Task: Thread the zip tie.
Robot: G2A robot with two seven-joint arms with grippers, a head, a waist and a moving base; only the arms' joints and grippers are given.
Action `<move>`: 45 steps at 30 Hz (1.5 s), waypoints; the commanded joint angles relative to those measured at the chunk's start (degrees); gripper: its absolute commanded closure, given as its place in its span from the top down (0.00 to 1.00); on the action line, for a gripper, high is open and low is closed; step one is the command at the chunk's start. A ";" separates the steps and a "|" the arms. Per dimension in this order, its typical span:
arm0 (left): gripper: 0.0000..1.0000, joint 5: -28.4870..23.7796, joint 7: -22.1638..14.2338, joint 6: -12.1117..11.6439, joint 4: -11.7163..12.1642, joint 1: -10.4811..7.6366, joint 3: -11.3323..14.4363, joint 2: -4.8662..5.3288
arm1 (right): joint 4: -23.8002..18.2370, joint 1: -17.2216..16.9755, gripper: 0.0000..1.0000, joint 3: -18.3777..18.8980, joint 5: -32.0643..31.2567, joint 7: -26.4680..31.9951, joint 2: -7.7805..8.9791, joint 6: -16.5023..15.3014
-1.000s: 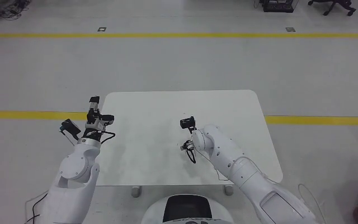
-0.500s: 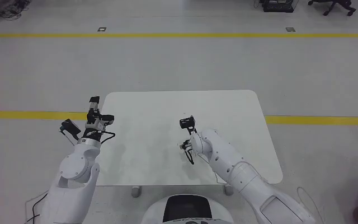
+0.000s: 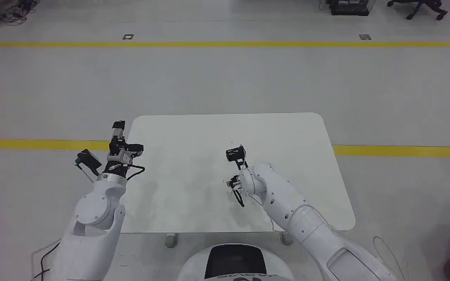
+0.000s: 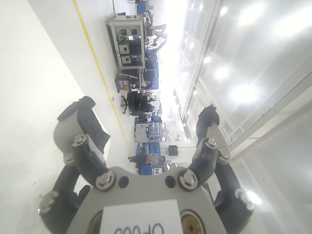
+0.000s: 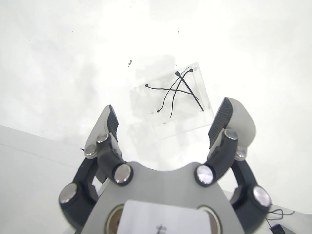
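Note:
Several black zip ties (image 5: 180,87) lie crossed over one another inside a small clear tray (image 5: 195,122) on the white table (image 5: 73,49). My right gripper (image 5: 168,115) hangs open just above the tray, a finger on either side of it, with nothing between the pads. In the top view the right arm (image 3: 266,184) is bent over the middle of the table (image 3: 295,140). My left gripper (image 3: 117,128) is raised at the table's left edge, pointing away from the table. It is open (image 4: 146,115) and holds nothing.
A tiny black fragment (image 5: 130,62) lies on the table beyond the tray. The table's near edge (image 5: 29,135) runs close behind my right gripper. Bare white tabletop surrounds the tray.
My right arm has shifted slightly toward the table's front. The left arm has stayed still.

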 commanded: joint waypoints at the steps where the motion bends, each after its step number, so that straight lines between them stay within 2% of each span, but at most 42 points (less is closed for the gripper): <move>1: 1.00 0.00 0.00 0.00 0.00 0.00 0.00 0.00 | 0.37 -0.51 1.00 0.30 0.13 -1.03 -0.02 0.00; 10: 1.00 0.00 0.00 0.00 0.00 0.00 0.00 0.00 | 0.37 -0.53 1.00 0.19 0.03 -1.05 -0.05 -0.37; 14: 1.00 0.00 0.00 0.00 0.00 0.00 0.00 0.00 | 0.16 -1.42 1.00 0.49 -0.08 -2.80 0.04 -0.72; 23: 1.00 0.00 0.00 0.00 0.00 0.00 0.00 0.00 | -0.76 -2.00 1.00 0.61 -2.19 -1.48 0.02 0.00; 24: 1.00 0.00 0.00 0.00 0.00 0.00 0.00 0.00 | -0.79 -2.04 0.84 0.70 -2.37 -1.37 -0.03 0.00; 26: 1.00 0.00 0.00 0.00 0.00 0.00 0.00 0.00 | -0.90 -2.19 0.64 0.94 -2.80 -1.28 -0.15 0.00; 28: 1.00 0.00 0.00 0.00 0.00 0.00 0.00 0.00 | -1.09 -2.39 0.50 1.18 -3.19 -1.25 -0.27 0.00; 33: 1.00 0.00 0.00 0.00 0.00 0.00 0.00 0.00 | -2.14 -3.27 0.44 1.94 -4.21 -1.44 -0.49 0.00; 45: 1.00 0.00 0.00 0.00 0.00 0.00 0.00 0.00 | -3.51 -4.42 0.42 2.81 -6.09 -0.84 -0.68 0.00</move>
